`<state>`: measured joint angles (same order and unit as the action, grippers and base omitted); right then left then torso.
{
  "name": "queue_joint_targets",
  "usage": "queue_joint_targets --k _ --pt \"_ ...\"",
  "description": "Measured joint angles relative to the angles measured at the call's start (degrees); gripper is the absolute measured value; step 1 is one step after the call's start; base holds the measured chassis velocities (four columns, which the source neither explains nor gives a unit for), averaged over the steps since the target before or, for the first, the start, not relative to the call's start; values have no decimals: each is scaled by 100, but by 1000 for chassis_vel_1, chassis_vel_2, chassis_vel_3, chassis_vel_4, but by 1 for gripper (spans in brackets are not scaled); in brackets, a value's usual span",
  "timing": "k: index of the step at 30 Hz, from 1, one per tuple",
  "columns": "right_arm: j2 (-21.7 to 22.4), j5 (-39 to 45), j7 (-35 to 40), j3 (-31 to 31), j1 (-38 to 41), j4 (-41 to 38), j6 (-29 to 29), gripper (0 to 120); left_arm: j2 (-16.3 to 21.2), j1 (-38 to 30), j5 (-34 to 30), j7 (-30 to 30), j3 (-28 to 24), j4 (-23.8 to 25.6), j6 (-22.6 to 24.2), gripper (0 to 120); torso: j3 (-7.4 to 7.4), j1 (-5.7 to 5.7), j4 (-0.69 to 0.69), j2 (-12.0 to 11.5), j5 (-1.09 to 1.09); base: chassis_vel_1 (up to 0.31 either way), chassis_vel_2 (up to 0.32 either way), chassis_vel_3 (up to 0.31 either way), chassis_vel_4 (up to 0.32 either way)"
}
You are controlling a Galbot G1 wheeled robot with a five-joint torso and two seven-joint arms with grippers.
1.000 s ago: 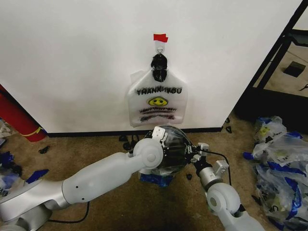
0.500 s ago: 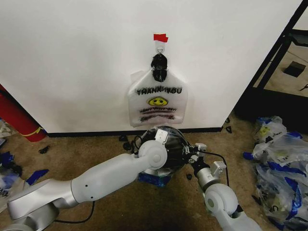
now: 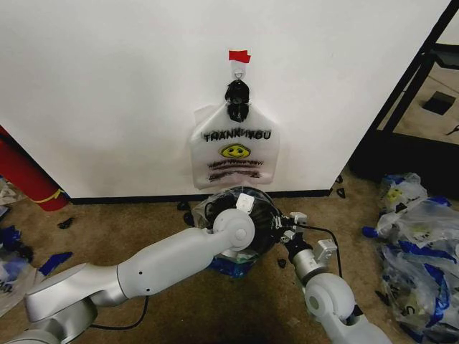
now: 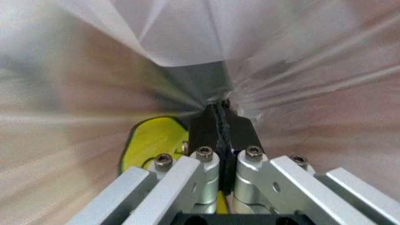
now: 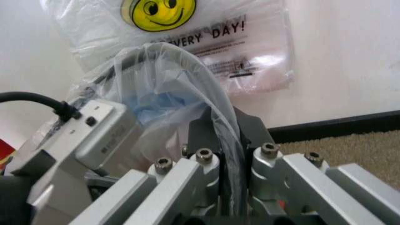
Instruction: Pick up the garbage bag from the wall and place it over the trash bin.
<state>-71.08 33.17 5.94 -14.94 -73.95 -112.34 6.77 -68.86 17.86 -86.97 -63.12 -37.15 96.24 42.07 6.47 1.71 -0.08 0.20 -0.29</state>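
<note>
The trash bin (image 3: 267, 223), black mesh, stands on the carpet at the foot of the wall (image 3: 107, 86). The see-through garbage bag (image 5: 168, 93) is drawn over the bin's top, and its blue tape patches (image 3: 231, 266) show at the base. My left gripper (image 4: 222, 110) is shut on bunched film, with the bag's yellow smiley (image 4: 153, 140) just beside it. At the bin's right side my right gripper (image 5: 226, 123) is shut on the film at the black rim (image 5: 187, 58). My left forearm (image 3: 172, 258) covers much of the bin in the head view.
A flat "THANK YOU" bag (image 3: 235, 150) hangs from a hook (image 3: 239, 72) under red tape (image 3: 239, 56). A heap of blue-taped bags (image 3: 419, 244) lies right, below a black shelf frame (image 3: 405, 97). A red cylinder (image 3: 25, 175) leans at the left.
My left arm has moved down a little, its wrist now closer over the bin. The right arm and the bag on the wall have stayed put.
</note>
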Motion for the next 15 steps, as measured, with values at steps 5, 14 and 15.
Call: queue_joint_targets --k 5,14,15 --pt "-29 1 -6 29 0 0 -5 1 -75 -9 20 22 -11 -138 -2 0 0 0 0 0 0 0 0 0 0" --pt "-75 68 -12 62 -24 -40 -5 1 -196 57 169 208 12 -425 -86 0 0 0 0 0 0 0 0 0 0" --pt "-75 79 -11 61 -24 -40 -5 1 -198 61 177 220 14 -435 -92 0 0 0 0 0 0 0 0 0 0"
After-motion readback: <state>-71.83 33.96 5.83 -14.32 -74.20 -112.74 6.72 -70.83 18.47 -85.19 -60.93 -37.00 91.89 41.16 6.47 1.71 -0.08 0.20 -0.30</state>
